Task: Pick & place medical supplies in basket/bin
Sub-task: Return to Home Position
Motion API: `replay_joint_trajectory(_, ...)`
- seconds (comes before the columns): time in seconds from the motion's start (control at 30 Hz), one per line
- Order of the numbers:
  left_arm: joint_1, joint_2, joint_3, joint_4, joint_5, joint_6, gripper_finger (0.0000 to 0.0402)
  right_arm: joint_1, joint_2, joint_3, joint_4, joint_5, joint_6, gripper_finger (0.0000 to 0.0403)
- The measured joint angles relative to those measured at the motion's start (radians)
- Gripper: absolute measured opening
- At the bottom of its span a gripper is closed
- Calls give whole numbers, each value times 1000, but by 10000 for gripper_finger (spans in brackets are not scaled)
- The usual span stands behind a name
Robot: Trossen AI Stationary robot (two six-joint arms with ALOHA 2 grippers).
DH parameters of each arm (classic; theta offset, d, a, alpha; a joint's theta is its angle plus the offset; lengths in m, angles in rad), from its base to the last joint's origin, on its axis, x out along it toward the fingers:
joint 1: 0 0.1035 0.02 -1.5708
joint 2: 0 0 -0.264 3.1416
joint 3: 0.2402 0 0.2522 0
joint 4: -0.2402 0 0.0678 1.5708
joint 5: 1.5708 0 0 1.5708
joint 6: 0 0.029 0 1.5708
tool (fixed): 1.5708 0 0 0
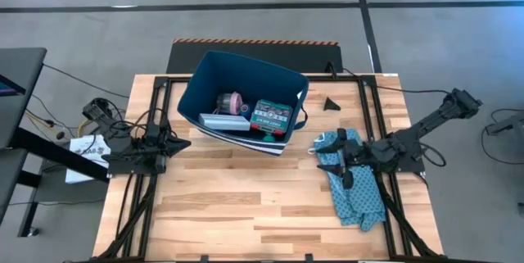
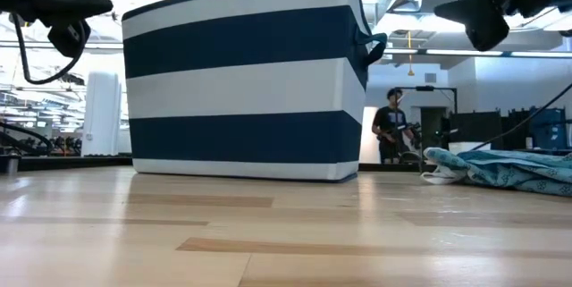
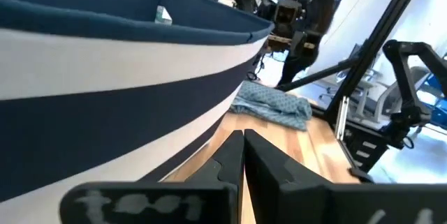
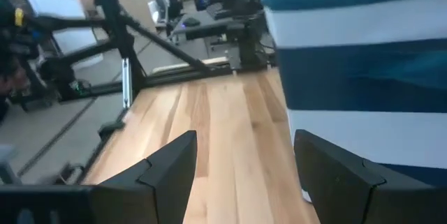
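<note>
The navy bin with white stripes (image 1: 195, 91) stands at the table's far middle and fills the low view (image 2: 241, 81). Inside it lie a pink roll (image 1: 232, 102), a green-red flat box (image 1: 271, 119) and a pale pill organizer (image 1: 224, 121); other supplies also show. My left gripper (image 1: 185, 142) hovers shut off the bin's left near corner, its fingers (image 3: 243, 144) closed together beside the striped wall (image 3: 105, 56). My right gripper (image 1: 321, 151) hovers open to the bin's right, above a teal patterned cloth (image 1: 354, 183). Its spread fingers (image 4: 171, 165) point at the bare boards by the bin's wall (image 4: 363, 56).
The teal cloth (image 2: 509, 166) lies crumpled along the table's right side (image 3: 272, 103). A small black wedge (image 1: 330, 104) sits right of the bin. Bare wood spans the near half (image 1: 246, 206). Black frame rails run down both sides. A person (image 2: 391, 124) stands in the room beyond.
</note>
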Motion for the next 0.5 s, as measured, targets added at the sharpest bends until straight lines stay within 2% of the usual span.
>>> replay_joint_trajectory(0.2,0,1,0,4,-14,32,0,-11,-1,-93,109,48,-31,235)
replay_joint_trajectory(0.43,0,2,-1,-22,-25,30,0,-22,2,-213,309,37,20,235)
replay_joint_trajectory(0.5,0,2,-23,17,-26,53,0,-22,2,-229,331,37,19,235)
